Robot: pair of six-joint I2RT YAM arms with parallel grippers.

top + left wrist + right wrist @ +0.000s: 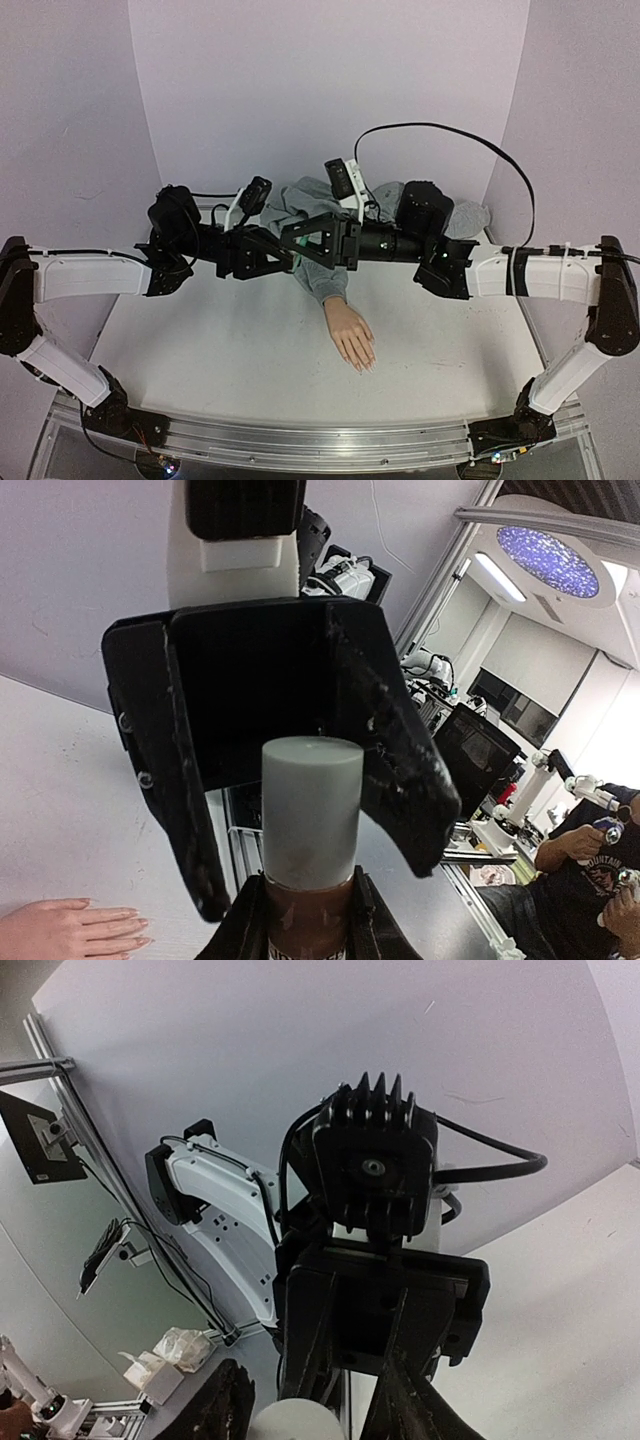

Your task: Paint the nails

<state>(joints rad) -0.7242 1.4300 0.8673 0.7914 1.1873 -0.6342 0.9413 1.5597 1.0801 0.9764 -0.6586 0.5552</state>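
Note:
My left gripper (305, 905) is shut on the brown body of a small nail polish bottle (308, 895) and holds it sideways, its grey cap (311, 805) pointing at my right gripper. My right gripper (312, 1412) is open, its black fingers (400, 780) spread on either side of the cap (295, 1422) with a gap. In the top view both grippers meet above the grey sleeve (320, 280), the left one (272, 256) against the right one (300, 240). The mannequin hand (350, 335) lies flat below them, its pale nails (365, 365) toward me. The nails also show in the left wrist view (128, 916).
The rest of the grey sweatshirt (465, 215) is bunched at the table's back right. A black cable (450, 135) loops above the right arm. White backdrop walls (320, 90) close the back and sides. An aluminium rail (300, 440) runs along the near edge.

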